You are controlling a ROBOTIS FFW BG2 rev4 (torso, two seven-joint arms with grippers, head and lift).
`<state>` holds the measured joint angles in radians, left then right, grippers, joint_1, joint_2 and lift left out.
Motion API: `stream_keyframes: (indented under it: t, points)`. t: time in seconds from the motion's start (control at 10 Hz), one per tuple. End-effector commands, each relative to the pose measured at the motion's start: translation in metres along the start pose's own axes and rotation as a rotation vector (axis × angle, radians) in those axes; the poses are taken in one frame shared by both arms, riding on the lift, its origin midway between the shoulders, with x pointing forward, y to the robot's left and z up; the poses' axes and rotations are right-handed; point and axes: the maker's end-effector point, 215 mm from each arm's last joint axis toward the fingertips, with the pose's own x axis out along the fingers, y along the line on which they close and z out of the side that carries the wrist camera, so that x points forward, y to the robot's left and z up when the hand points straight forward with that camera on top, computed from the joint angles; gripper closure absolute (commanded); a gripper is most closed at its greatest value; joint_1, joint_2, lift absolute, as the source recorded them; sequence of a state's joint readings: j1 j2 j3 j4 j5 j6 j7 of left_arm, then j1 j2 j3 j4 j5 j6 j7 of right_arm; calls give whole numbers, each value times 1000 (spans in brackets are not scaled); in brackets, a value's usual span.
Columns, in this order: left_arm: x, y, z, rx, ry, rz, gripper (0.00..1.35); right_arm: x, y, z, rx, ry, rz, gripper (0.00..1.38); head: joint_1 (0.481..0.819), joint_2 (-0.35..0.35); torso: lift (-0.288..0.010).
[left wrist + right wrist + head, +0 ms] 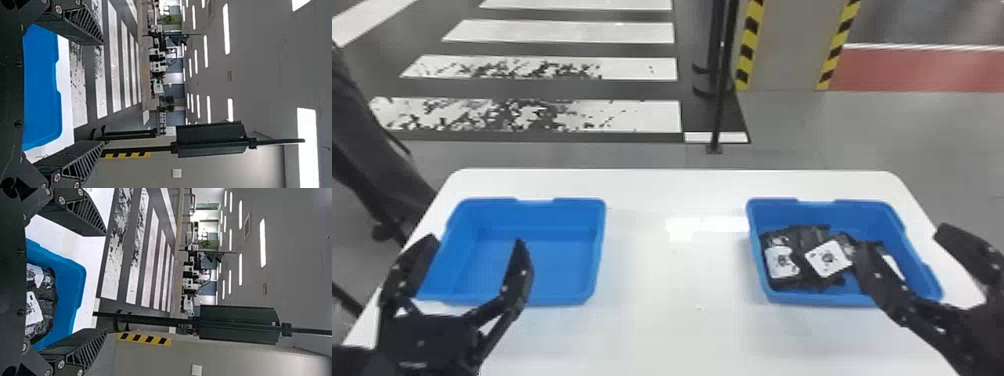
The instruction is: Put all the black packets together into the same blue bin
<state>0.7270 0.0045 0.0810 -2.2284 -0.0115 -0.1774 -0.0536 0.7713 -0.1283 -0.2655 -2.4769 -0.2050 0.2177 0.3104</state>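
Observation:
In the head view, several black packets [812, 250] with white labels lie piled in the right blue bin [832, 299], mostly toward its left side. The left blue bin [552, 270] holds nothing. My left gripper [477, 242] is open over the near part of that left bin, nothing between its fingers. My right gripper [902, 240] stands open at the right bin's right side, one finger over the bin and partly hiding packets. In the left wrist view, my left gripper [103, 92] is open; in the right wrist view, my right gripper [106, 282] is open beside the packets [43, 301].
Both bins rest on a white table [677, 280] with a wide gap between them. Beyond its far edge stand a dark post [719, 75] and a panel with yellow-black stripes [749, 50]. A person's dark-clothed leg [377, 130] is by the left edge.

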Motion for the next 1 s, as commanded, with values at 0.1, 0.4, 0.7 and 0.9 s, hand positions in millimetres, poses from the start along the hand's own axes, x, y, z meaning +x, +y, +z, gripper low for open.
stream_keyframes:
  t: [0.1,0.4,0.7,0.9]
  points:
    - [0,0,-4,-11,-4,2,139,3,1,-1,-4,-16,16,160,695,-9,-110]
    - [0,0,-4,-8,-4,1,139,3,1,-1,-2,-16,17,159,695,-8,-110]
    - [-1,0,-5,-8,-7,1,140,4,1,-2,1,-15,16,159,695,-9,-110]
    - [0,0,-7,-9,3,1,140,4,1,1,-3,-19,16,160,695,-9,-110]
